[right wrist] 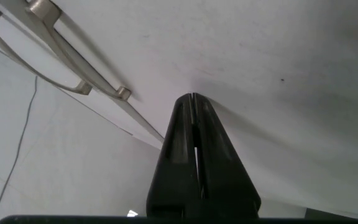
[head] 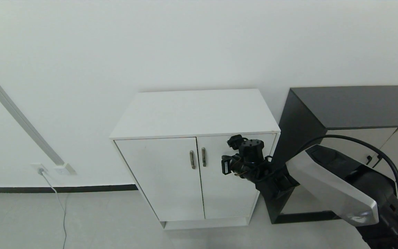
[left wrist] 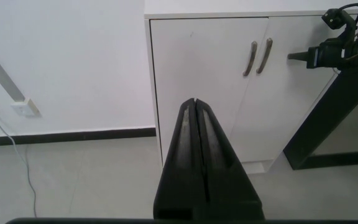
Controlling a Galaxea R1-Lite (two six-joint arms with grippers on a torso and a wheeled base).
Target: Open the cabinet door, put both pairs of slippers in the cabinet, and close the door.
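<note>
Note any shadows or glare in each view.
Head view: even light, soft shadow on the floor under the white cabinet. Left wrist view: the dark cabinet has a side that mirrors the floor. Right wrist view: the right hand casts a soft shadow on the door.

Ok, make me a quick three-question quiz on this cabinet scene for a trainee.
1. True or false: both doors of the white cabinet are closed.
2. The right end effector is in front of: A) a drawer, B) the right door, C) a window.
3. Is the left end effector open or shut?
Key: 1 true; 2 B; 3 shut.
</note>
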